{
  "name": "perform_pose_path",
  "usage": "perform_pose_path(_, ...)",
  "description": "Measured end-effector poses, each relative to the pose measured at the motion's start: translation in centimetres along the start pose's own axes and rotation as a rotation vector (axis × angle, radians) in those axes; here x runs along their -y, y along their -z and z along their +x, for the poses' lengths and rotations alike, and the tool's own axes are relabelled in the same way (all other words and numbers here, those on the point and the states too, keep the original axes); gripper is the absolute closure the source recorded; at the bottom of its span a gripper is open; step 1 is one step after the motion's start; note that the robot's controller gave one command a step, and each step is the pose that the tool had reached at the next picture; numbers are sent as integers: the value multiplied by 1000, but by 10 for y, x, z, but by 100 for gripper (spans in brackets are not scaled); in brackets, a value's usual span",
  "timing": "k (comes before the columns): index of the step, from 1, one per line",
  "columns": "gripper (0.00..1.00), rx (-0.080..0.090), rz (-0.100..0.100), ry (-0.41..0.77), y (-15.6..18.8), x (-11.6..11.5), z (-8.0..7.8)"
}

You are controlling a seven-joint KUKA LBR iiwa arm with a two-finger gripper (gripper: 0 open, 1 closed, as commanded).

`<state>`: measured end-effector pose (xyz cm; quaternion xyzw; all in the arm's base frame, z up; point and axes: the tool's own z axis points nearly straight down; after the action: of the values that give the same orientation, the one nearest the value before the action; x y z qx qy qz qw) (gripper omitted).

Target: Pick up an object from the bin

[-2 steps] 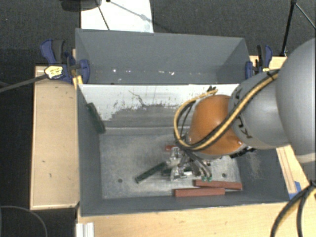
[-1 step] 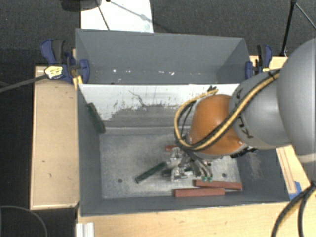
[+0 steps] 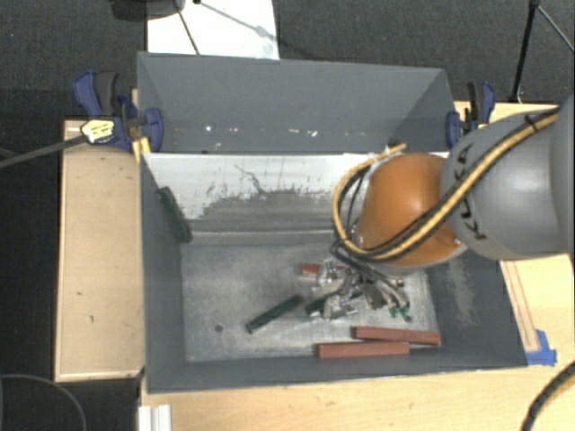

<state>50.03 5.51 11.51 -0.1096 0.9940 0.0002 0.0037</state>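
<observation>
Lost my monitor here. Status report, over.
Gripper low, mid bin, beside dark green stick. Grasp unconfirmed. Two brown bars lie toward the front wall, apart from it.

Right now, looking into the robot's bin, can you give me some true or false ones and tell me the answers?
1. The gripper is low inside the bin. True.
2. The dark green stick lies on the view's right of the gripper. False: it lies to the gripper's left in the view.
3. Two reddish-brown bars lie near the bin's front wall. True.
4. The reddish-brown bars stand upright. False: they lie flat on the bin's floor.
</observation>
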Motion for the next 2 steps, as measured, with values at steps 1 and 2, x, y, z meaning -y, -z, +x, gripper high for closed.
perform_pose_path(1, 100, -3, 0, 42, 0, 1, -1)
perform_pose_path(2, 100, -3, -1, 23, 49, -2, -3)
